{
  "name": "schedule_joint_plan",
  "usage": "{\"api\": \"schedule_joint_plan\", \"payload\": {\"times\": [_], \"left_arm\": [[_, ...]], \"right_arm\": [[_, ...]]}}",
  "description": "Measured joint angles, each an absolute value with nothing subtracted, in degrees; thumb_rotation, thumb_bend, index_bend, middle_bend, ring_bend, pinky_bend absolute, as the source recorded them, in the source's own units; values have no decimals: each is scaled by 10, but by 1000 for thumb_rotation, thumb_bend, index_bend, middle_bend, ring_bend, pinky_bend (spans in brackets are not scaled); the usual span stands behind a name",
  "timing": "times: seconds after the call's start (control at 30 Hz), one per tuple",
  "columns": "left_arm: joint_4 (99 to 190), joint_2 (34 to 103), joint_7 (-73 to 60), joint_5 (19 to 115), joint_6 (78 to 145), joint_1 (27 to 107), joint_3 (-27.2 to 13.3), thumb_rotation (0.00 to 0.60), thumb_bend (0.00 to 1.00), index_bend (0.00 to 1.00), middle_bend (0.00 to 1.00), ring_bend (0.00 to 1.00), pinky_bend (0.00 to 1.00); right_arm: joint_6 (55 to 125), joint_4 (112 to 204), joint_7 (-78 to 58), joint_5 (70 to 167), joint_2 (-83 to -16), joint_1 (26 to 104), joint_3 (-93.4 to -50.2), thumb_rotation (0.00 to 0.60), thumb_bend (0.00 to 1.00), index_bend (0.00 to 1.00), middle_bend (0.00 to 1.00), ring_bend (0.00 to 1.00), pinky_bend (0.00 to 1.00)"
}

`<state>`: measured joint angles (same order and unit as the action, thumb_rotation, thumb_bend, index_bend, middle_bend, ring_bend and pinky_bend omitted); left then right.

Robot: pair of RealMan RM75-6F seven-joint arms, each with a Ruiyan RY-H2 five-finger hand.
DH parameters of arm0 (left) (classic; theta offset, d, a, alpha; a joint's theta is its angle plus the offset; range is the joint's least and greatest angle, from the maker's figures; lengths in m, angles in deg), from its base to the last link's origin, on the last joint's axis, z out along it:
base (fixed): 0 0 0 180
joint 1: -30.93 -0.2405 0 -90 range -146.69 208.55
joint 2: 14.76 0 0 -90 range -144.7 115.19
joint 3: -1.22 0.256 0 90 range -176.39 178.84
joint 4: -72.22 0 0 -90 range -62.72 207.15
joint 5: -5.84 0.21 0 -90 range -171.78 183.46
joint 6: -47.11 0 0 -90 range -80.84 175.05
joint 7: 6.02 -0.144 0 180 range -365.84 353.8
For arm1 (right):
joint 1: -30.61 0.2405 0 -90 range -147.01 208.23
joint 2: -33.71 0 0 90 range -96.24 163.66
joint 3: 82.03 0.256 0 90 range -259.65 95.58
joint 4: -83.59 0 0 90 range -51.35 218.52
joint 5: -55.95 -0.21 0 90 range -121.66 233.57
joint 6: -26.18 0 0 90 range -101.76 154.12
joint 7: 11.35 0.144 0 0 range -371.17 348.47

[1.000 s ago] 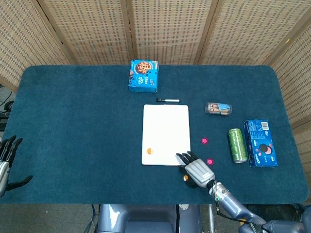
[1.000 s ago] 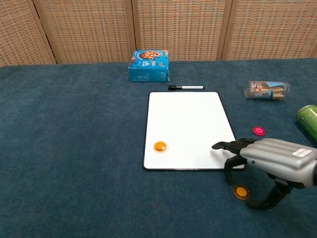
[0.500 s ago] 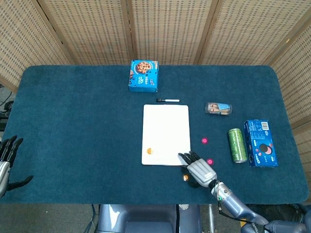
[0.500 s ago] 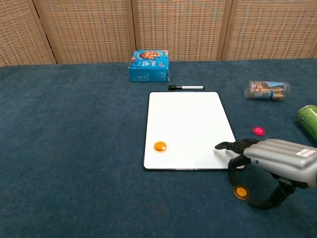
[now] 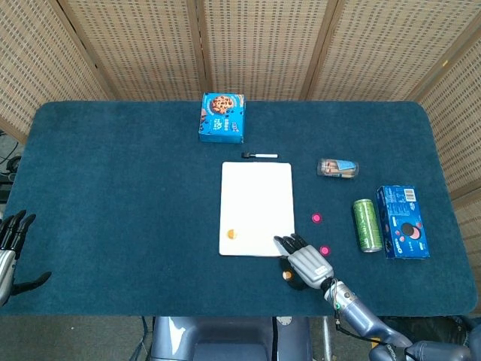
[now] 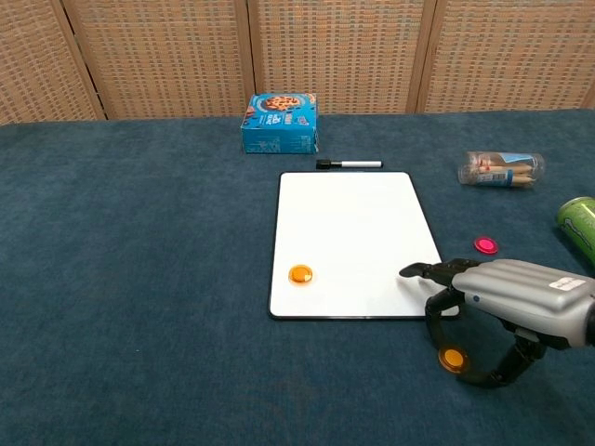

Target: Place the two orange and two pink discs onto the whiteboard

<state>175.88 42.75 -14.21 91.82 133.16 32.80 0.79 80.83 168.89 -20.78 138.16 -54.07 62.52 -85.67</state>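
one orange disc (image 6: 299,274) is already lying on the whiteboard (image 6: 351,214), while a second orange disc (image 6: 452,358) is sitting on the cloth just off its near right corner, under the right hand (image 6: 502,302). that hand is down at the cloth with fingers spread, holding nothing, likely lining up a pinch. both pink discs (image 5: 316,218) (image 5: 325,250) are waiting to the right; the left hand (image 5: 11,241) is resting spread at the table edge.

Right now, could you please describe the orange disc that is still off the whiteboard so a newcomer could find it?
Start at the whiteboard in the middle of the table and go to its near right corner. Just in front of it, on the blue cloth under the right hand, lies the orange disc. Its twin sits on the board; the pink discs lie further right.
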Motion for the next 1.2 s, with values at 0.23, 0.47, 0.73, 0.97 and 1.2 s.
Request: {"api": "schedule_joint_plan", "payload": {"times": [0.23,0.47,0.73,0.97,1.2], "left_arm": [[1759,427,-142,918,1331,328,8,600,0,0,0,0,0],[1759,427,-141,916,1331,328,7,600,0,0,0,0,0],[1759,425,-136,914,1330,329,6,600,0,0,0,0,0],[1759,421,-125,912,1330,329,6,600,0,0,0,0,0],[1757,416,-114,911,1328,329,5,600,0,0,0,0,0]], "right_arm": [[809,1705,-208,1381,-536,630,-842,600,338,488,0,0,0],[792,1720,-244,1339,-537,655,-793,600,348,488,0,0,0],[770,1714,-309,1245,-559,688,-744,600,348,488,0,0,0],[767,1698,-381,1154,-591,720,-713,600,307,457,0,0,0],[796,1697,-448,1089,-615,741,-705,600,191,255,0,0,0]]}}
